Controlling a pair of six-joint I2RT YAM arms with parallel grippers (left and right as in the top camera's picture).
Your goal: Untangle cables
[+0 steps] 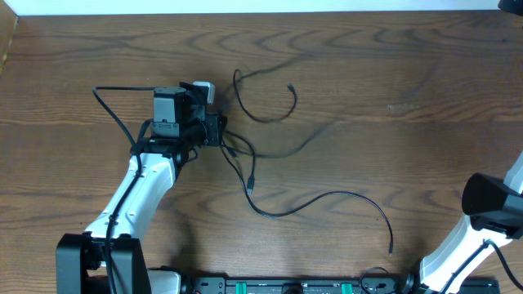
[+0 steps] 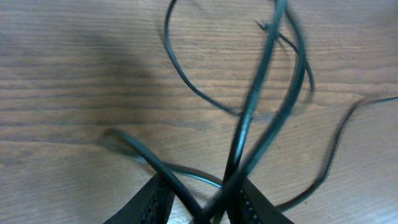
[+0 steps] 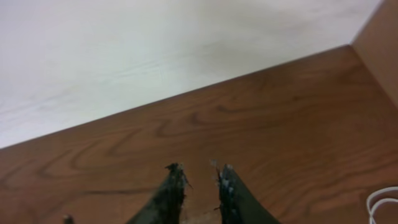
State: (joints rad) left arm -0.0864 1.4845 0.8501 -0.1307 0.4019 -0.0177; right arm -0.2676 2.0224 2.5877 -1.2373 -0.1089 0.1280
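Observation:
Several thin black cables (image 1: 270, 114) lie tangled at the table's middle left. One loops behind to a plug end (image 1: 292, 87). A longer one (image 1: 327, 196) curves right to a plug end (image 1: 391, 250). My left gripper (image 1: 216, 129) is at the tangle's left side. In the left wrist view, taut black strands (image 2: 255, 93) cross between its fingers (image 2: 208, 202), which are shut on them. My right gripper (image 3: 199, 171) is nearly closed and empty, over bare wood at the far right, away from the cables. A white cord loop (image 3: 382, 204) shows at that view's corner.
The wooden table (image 1: 392, 98) ends at a white strip along the back. The right arm (image 1: 490, 204) stands at the right edge. The left arm's own thick black wire (image 1: 114, 106) arcs left of its wrist. A black rail (image 1: 286, 286) runs along the front edge.

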